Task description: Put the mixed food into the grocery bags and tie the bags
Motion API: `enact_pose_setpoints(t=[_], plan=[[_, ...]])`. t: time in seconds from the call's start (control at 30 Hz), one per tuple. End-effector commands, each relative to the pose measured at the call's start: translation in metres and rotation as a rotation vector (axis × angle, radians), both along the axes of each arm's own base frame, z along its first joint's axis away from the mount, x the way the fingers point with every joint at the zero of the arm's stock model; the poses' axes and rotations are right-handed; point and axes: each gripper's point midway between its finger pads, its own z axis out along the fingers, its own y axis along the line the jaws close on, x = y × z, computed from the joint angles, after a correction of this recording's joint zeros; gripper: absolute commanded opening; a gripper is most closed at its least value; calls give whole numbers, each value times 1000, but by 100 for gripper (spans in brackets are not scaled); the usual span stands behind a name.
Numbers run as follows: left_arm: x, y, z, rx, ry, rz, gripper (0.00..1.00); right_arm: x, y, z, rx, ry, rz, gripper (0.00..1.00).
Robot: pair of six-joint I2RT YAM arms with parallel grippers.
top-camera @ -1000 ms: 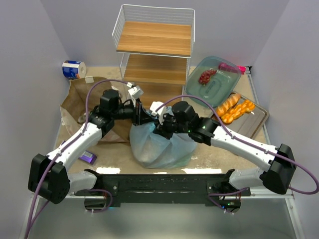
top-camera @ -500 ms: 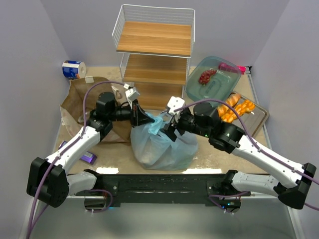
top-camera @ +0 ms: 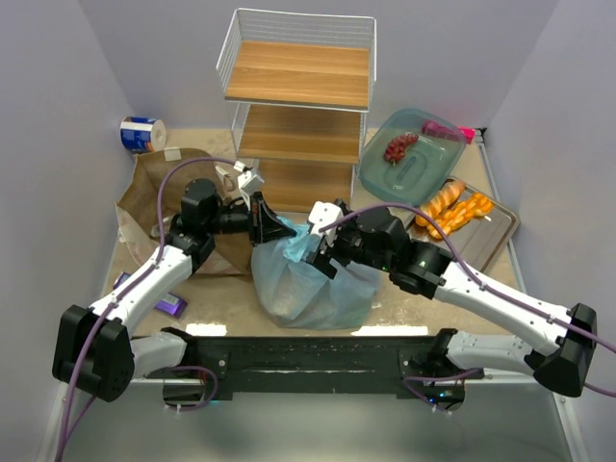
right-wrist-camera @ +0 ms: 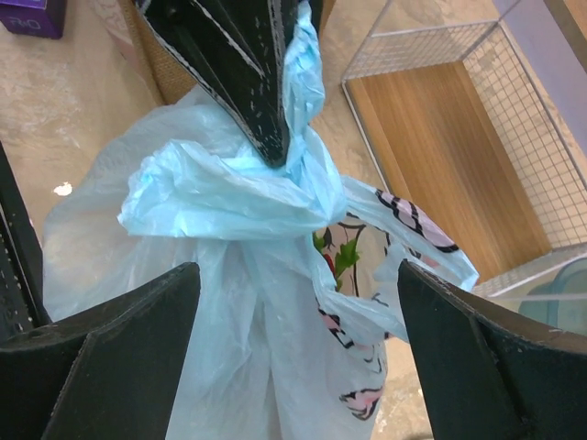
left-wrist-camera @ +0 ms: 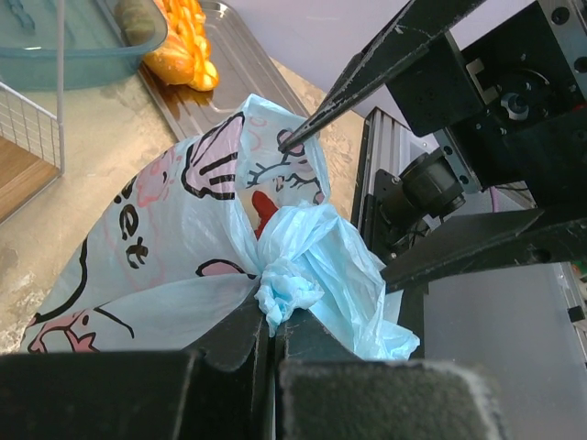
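The light-blue plastic grocery bag [top-camera: 313, 284] with printed figures stands at the table's middle, its top gathered into a twisted bunch [left-wrist-camera: 284, 293]. My left gripper [top-camera: 274, 229] [left-wrist-camera: 271, 325] is shut on that bunch, and its black fingers [right-wrist-camera: 248, 73] pinch it from above in the right wrist view. My right gripper [top-camera: 322, 245] [right-wrist-camera: 296, 275] is open, one finger on each side of the bag's neck [right-wrist-camera: 229, 302]. Something red [left-wrist-camera: 263, 206] shows inside the bag's mouth. The brown paper grocery bag [top-camera: 159, 197] lies at the left. Orange-brown breads [top-camera: 452, 210] [left-wrist-camera: 183, 46] lie on a metal tray [top-camera: 496, 236].
A wire shelf with wooden boards [top-camera: 298, 96] [right-wrist-camera: 440, 137] stands behind the bag. A teal see-through dish [top-camera: 428, 168] at the back right holds a red item [top-camera: 399, 146]. A purple bar [top-camera: 171, 305] lies front left, and a blue-and-white roll [top-camera: 142, 133] sits in the far left corner.
My right gripper has opened, let go of the bag's top and swung right, then eased back around the neck. My left gripper has shut on the twisted bunch.
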Motion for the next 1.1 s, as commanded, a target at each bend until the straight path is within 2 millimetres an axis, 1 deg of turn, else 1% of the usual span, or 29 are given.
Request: enact_pose_setpoints(t=[0.0,0.07,0.1,0.2,0.27,0.4,0.43,0.47,0.53,0.57,0.63,0.67,0.7,0.73,0.77,0.83,0.9,0.97,1.03,1.07], plan=[[-4,0,19,-43,-65,-29,0,3,20,15,47,-70,27,93],[-4,1,20,-45,-68,-30,0,3,24,11,33,-67,39,93],[-3,1,20,-44,-65,-27,0,5,27,5,16,-60,37,93],[-4,2,20,-46,-68,-29,0,10,28,0,-3,-67,16,92],[-4,3,20,-46,-67,-30,0,20,22,-2,-23,-83,-44,91],[-4,5,21,-47,-76,-31,0,27,8,2,-35,-99,-125,84],[-3,5,21,-47,-76,-32,0,28,6,3,-31,-102,-133,78],[-4,5,21,-48,-79,-35,0,28,3,6,-23,-106,-142,73],[-7,4,20,-51,-76,-52,0,28,0,7,-18,-90,-156,64],[-7,4,20,-53,-76,-55,0,30,-1,2,-28,-80,-165,56],[-11,4,20,-61,-78,-72,0,33,-4,-4,-43,-65,-190,42],[-13,4,20,-64,-83,-83,0,36,-6,-8,-53,-56,-207,12],[-17,3,22,-68,-89,-97,0,41,-11,-12,-64,-53,-243,3],[-18,3,21,-66,-93,-105,0,43,-14,-14,-66,-45,-262,0],[-20,3,20,-64,-93,-111,0,44,-18,-14,-66,-43,-282,0],[-20,4,23,-62,-126,-107,0,49,-32,-11,-63,-47,-347,0],[-20,5,25,-57,-153,-93,0,51,-47,-2,-47,-60,-398,0],[-22,3,28,-56,-174,-94,0,51,-55,4,-32,-66,-429,0],[-18,0,28,-41,-215,-48,0,49,-63,12,-17,-67,-460,0],[-23,-6,29,-36,-232,-46,0,47,-63,14,-6,-61,-458,0]])
